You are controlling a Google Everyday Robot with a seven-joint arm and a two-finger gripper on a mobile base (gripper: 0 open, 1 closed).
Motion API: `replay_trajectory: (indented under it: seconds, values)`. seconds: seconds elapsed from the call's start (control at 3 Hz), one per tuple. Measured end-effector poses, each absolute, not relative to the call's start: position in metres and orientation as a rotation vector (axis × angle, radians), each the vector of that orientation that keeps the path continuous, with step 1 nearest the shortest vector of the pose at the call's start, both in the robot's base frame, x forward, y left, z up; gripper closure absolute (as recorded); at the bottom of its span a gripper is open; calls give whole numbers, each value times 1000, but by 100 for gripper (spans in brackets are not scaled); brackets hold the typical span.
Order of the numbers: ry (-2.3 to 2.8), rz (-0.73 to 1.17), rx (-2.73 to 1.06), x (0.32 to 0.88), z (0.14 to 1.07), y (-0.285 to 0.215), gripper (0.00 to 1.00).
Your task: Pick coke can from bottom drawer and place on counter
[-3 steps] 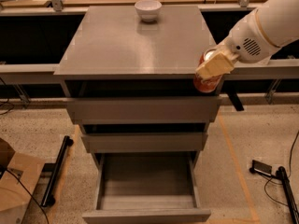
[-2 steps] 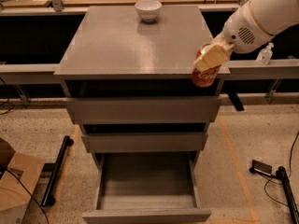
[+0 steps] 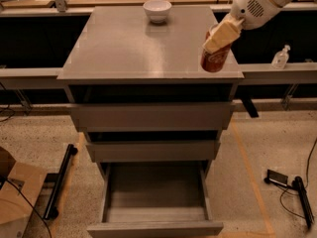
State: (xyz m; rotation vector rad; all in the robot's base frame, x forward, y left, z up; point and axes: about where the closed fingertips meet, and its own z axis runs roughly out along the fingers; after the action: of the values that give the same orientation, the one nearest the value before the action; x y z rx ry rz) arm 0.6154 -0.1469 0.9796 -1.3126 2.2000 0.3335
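My gripper reaches in from the upper right on a white arm and is shut on the red coke can. It holds the can upright over the front right corner of the grey counter, well above the surface. The beige fingers cover the can's top. The bottom drawer is pulled out wide open below and shows a bare grey floor.
A white bowl stands at the back middle of the counter. A clear pump bottle sits on the ledge to the right. A cardboard box lies on the floor at left, cables and a black device at right.
The gripper has carried the coke can up and to the left, from beside the cabinet's front right edge to over the counter's front right corner.
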Motion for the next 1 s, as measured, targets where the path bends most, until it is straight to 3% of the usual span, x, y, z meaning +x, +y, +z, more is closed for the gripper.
replay_trajectory:
  seconds: [1.0]
  values:
    - [2096,360,-1103,713,993,-137,100]
